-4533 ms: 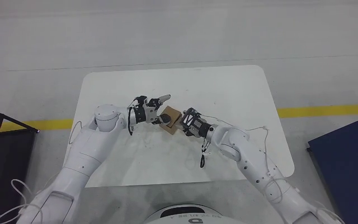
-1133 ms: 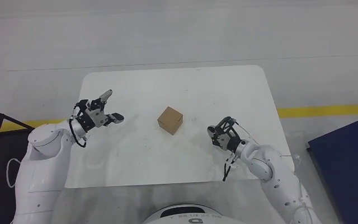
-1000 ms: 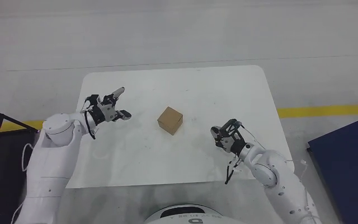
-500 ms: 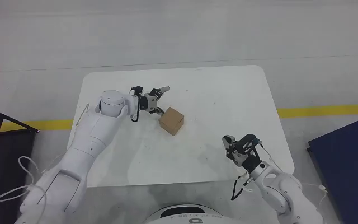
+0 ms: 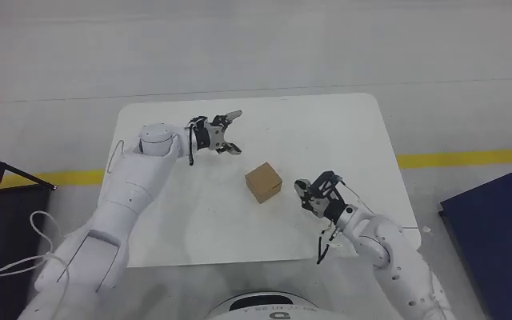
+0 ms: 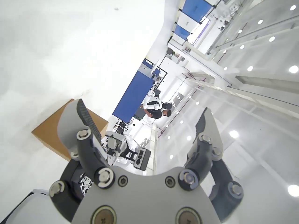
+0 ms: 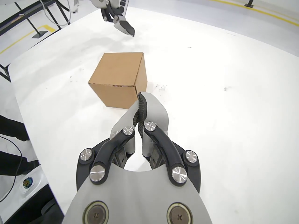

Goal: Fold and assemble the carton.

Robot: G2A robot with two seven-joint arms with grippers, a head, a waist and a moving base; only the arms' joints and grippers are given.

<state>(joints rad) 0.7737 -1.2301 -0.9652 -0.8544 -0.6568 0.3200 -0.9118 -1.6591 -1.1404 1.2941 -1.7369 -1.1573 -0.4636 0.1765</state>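
Observation:
A small closed brown carton (image 5: 263,182) stands on the white table (image 5: 344,128), a little right of its middle. My left gripper (image 5: 229,132) hovers open behind and to the left of it, clear of it, with nothing between its fingers (image 6: 80,114). In the left wrist view the carton (image 6: 48,134) shows past one finger. My right gripper (image 7: 140,100) is shut and empty, its tip close to the carton's (image 7: 119,78) near lower corner; I cannot tell whether they touch. In the top view the right gripper (image 5: 304,190) sits just right of the carton.
The table's front edge (image 5: 240,262) passes beneath the right arm. A black frame (image 5: 16,180) stands off the left side, a dark blue panel (image 5: 480,212) off the right. A yellow line (image 5: 456,158) runs along the floor.
The carton has shifted right and toward the front. My left gripper has drawn back from it. My right gripper has come in from the front right corner to the carton's side.

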